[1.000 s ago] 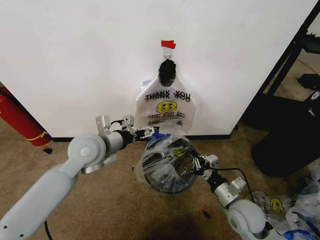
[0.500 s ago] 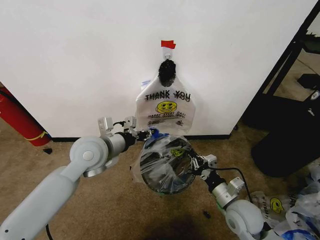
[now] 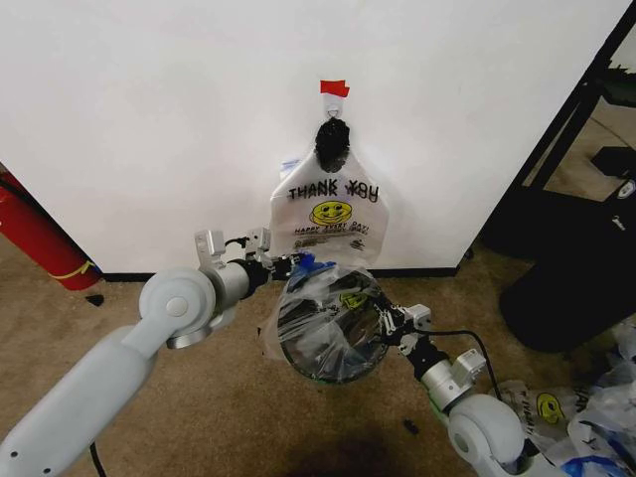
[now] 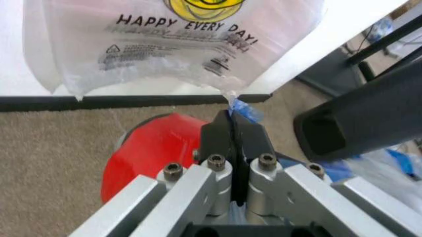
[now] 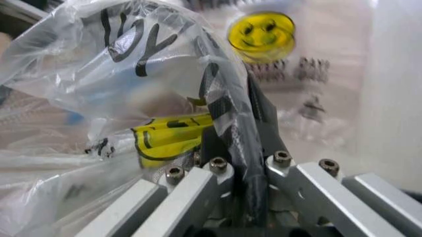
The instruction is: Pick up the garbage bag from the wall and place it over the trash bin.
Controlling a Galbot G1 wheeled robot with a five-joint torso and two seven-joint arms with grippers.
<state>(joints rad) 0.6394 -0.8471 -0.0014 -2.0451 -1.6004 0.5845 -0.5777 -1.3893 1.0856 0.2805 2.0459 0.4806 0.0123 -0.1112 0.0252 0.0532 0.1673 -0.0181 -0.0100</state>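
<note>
Beige carpet floor (image 3: 199, 417) under white wall (image 3: 149, 119): you've barely shifted since a second ago, left end effector (image 3: 290, 264) and right end effector (image 3: 384, 323) both clamped on garbage bag (image 3: 320, 320) draped over trash bin (image 3: 323, 348) mid-frame, so seating looks nearly done; another bag hangs on wall.

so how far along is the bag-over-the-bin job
Mostly done: a garbage bag is already off the wall and stretched across the mouth of the trash bin. In hand: the left gripper and right gripper are each shut on the bag's edge at opposite sides of the rim. Left: settle the plastic around the rim and let go. Another bag hangs on the hook.
</note>
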